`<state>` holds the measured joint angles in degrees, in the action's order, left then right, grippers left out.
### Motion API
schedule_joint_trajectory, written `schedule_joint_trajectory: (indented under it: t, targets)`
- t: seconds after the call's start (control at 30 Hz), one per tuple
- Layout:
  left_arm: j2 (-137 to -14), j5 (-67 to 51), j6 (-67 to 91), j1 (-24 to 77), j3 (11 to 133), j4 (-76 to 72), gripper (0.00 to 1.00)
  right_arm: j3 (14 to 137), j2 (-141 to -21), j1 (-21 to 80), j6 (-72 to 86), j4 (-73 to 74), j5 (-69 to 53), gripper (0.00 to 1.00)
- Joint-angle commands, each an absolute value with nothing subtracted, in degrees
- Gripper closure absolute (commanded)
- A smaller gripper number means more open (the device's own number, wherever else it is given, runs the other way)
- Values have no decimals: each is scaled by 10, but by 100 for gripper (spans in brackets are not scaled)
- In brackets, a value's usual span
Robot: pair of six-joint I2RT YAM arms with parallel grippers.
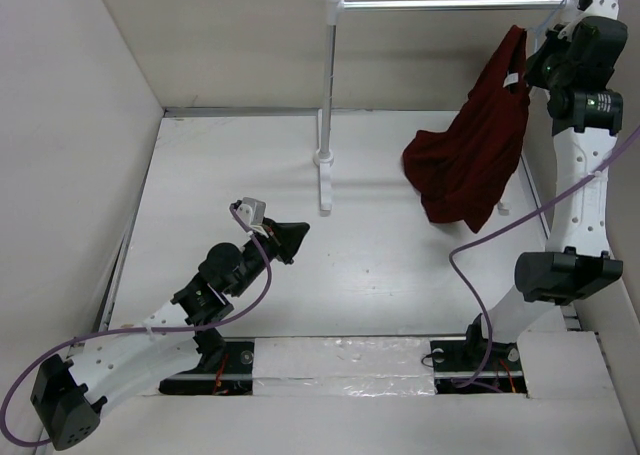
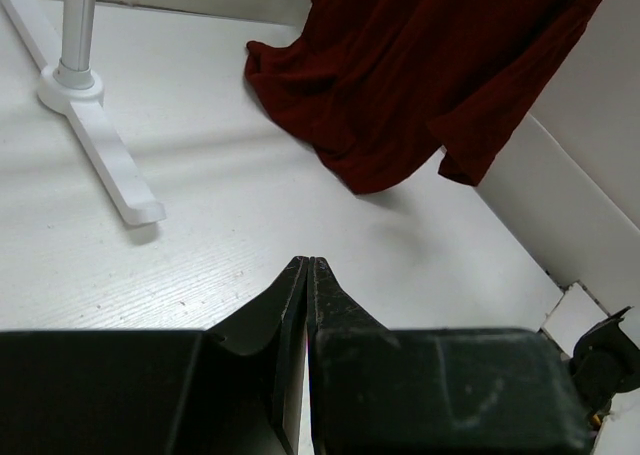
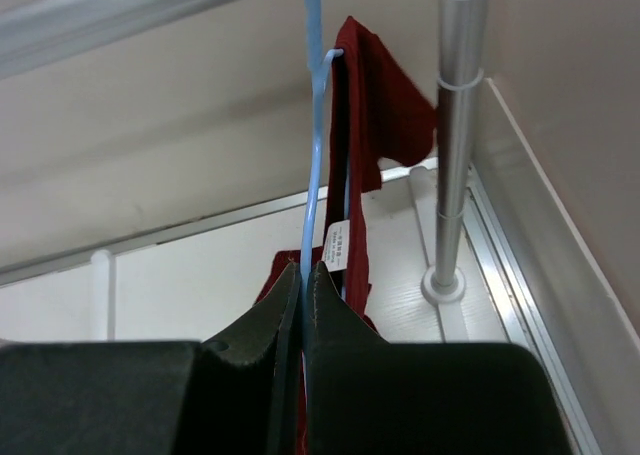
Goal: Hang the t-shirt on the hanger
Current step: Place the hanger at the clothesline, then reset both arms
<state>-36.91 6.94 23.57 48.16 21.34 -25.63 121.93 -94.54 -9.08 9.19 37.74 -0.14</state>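
- The right gripper (image 3: 303, 271) is pinching the hanger (image 3: 313, 145) wire between nearly closed jaws, high up beside the rail (image 1: 450, 4).
- The hanger is rising from the fingertips toward the rail. Whether its hook is sitting over the rail cannot be told.
- The t-shirt (image 1: 470, 160) is hanging bunched from the hanger, with its tag (image 3: 337, 245) showing just beside the fingertips. Its lower folds are dangling near the right wall, and whether they are touching the table (image 1: 400, 275) cannot be told.
- The left gripper (image 2: 308, 267) is hovering closed and empty, well above the table and well apart from the t-shirt.
- Risk: the t-shirt is probably riding on only part of the wire, so a swing on release could be throwing it off.
- Risk: an unseated hook would be dropping hanger and t-shirt together.
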Motion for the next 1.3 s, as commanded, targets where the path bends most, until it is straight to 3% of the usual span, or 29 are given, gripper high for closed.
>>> schedule_joint_trajectory:
  t: [0.0,0.63,0.73,0.77,0.83,0.87,1.0,1.03,1.13,1.27]
  targets:
    - [-360,59,230,483,208,-291,100,1243,-951,-99,81,317,-34,100]
    - [-374,52,234,483,205,-306,100,1035,-904,-128,117,200,-66,99]
    - [-368,61,234,483,203,-304,100,1028,-892,-134,133,200,-58,63]
    - [-368,64,233,483,201,-304,98,1027,-888,-134,143,201,-55,41]
    - [-370,71,234,483,202,-304,90,1029,-869,-134,152,202,-48,20]
    - [-370,74,235,483,200,-304,86,1032,-863,-134,162,208,-44,1]
    - [-378,83,237,483,200,-306,65,1027,-800,-134,181,205,-47,0]
    - [-379,83,236,483,200,-305,55,1003,-777,-129,186,199,-58,0]
    - [-388,90,237,483,201,-308,44,943,-678,-124,226,141,-110,0]
    - [-388,104,272,483,198,-325,37,760,-538,-84,301,-26,-302,0]
